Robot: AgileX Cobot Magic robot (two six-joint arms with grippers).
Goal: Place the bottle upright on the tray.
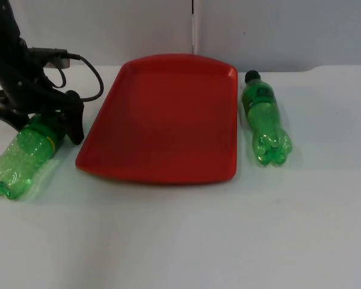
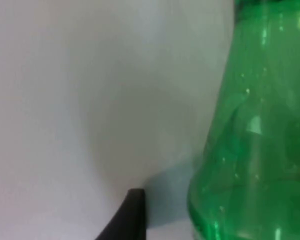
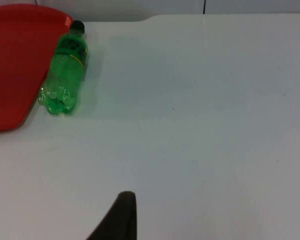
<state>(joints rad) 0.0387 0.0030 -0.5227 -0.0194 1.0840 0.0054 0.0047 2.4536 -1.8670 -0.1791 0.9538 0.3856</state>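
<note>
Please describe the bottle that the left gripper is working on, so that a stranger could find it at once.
Find the red tray in the table's middle. Two green bottles lie beside it, one on each side. The wanted bottle lies at the picture's left, its neck under the left gripper; the other bottle lies alone, black cap showing.

I'm not reading any text: the label on the right bottle (image 1: 265, 123) is showing as a dark band, its print too small to make out.

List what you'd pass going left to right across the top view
Left bottle lying on its side with the left end effector at its neck → red tray → right bottle lying on its side, cap toward the wall.
</note>
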